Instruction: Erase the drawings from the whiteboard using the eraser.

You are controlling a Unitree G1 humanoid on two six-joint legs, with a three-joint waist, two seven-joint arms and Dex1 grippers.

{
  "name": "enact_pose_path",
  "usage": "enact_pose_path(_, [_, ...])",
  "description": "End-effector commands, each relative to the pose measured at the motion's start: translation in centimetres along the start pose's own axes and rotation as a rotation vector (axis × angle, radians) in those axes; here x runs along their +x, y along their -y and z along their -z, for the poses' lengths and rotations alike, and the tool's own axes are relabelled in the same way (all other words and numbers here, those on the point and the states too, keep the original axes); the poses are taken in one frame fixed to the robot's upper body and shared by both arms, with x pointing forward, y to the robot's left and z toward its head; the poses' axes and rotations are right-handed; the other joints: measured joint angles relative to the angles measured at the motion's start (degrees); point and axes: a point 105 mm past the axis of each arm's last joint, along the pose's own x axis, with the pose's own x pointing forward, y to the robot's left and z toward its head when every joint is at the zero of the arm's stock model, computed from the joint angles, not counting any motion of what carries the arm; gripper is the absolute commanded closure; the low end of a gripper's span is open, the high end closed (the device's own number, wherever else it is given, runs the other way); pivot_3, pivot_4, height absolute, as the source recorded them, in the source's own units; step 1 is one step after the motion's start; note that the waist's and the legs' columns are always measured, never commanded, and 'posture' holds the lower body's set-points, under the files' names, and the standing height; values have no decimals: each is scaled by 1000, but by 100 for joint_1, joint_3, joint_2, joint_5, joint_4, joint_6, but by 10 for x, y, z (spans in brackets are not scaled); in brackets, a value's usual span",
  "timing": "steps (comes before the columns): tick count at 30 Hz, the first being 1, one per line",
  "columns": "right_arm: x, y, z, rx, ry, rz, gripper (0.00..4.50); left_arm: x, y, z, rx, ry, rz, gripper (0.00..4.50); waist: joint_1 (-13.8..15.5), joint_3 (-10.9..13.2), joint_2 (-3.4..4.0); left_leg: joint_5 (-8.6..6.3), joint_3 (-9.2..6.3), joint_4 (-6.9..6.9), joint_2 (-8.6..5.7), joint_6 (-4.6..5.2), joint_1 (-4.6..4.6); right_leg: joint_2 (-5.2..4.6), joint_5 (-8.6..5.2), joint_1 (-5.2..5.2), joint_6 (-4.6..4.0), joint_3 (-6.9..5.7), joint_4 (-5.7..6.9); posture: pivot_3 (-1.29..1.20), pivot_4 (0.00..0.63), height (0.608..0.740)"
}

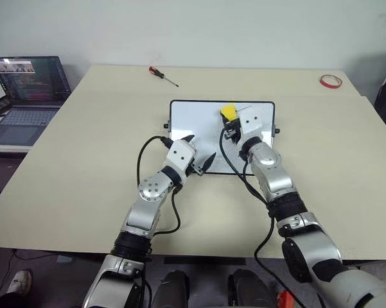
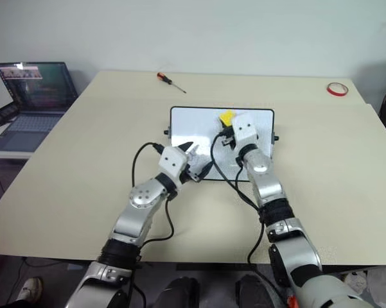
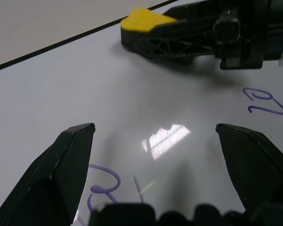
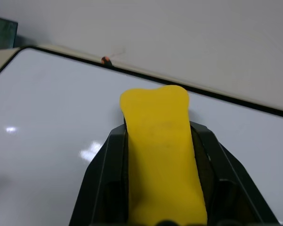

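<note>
Resting mid-table: whiteboard point(image 1: 199, 122), blue drawings point(image 3: 266, 102) unerased; eraser point(image 1: 228, 112) at its 1 o'clock, pinched tight by right gripper point(image 1: 230, 123); left gripper point(image 1: 199, 154), fingers splayed, at 7 o'clock

head views overhead, wrist views close, sharing whiteboard point(image 1: 199, 122)

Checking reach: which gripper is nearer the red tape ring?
Right. The right gripper, clamping the eraser, is over the whiteboard's far half; the left gripper sits at its near edge, farther from the red tape ring.
</note>
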Motion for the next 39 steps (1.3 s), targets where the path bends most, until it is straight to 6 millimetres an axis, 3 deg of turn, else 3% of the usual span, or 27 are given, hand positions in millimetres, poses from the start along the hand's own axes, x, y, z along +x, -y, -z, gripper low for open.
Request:
enact_pose_path(1, [6, 1, -7, -51, 4, 3, 3169, 3, -6, -15, 30, 58, -14, 0, -11, 0, 0, 0, 0, 1, 0, 0, 0, 0, 0, 1, 0, 0, 2, 0, 150, 740])
enact_pose_path(14, [11, -5, -9, -88, -30, -28, 3169, 7, -1, -16, 29, 64, -4, 0, -66, 0, 0, 1, -1, 6, -1, -1, 5, 0, 0, 0, 0, 1, 21, 0, 150, 740])
enact_pose_path(21, [-20, 7, 27, -133, -169, -56, 3169, -4, 0, -9, 25, 43, -12, 0, -70, -1, 0, 1, -5, 7, -1, 0, 4, -2, 0, 4, 0, -2, 18, 0, 150, 740])
enact_pose_path(31, [-70, 29, 50, -144, -285, -32, 3169, -10, 3, -8, 19, 35, -26, 0, 52, -4, -5, 1, -17, 13, -8, 0, 10, -6, 0, 21, 1, -9, 17, 0, 150, 740])
enact_pose_path(35, [-75, 32, 45, -133, -267, -20, 3169, -9, 5, -8, 15, 35, -19, 0, 46, -4, -5, 1, -19, 13, -9, 0, 11, -6, 0, 21, 1, -11, 18, 0, 150, 740])
enact_pose_path(39, [-66, 34, 4, -48, -62, -6, 3169, -8, 3, -12, 20, 51, -15, 0, 45, -1, -7, 1, -18, 12, -9, 0, 9, -6, 0, 18, 1, -13, 18, 0, 150, 740])
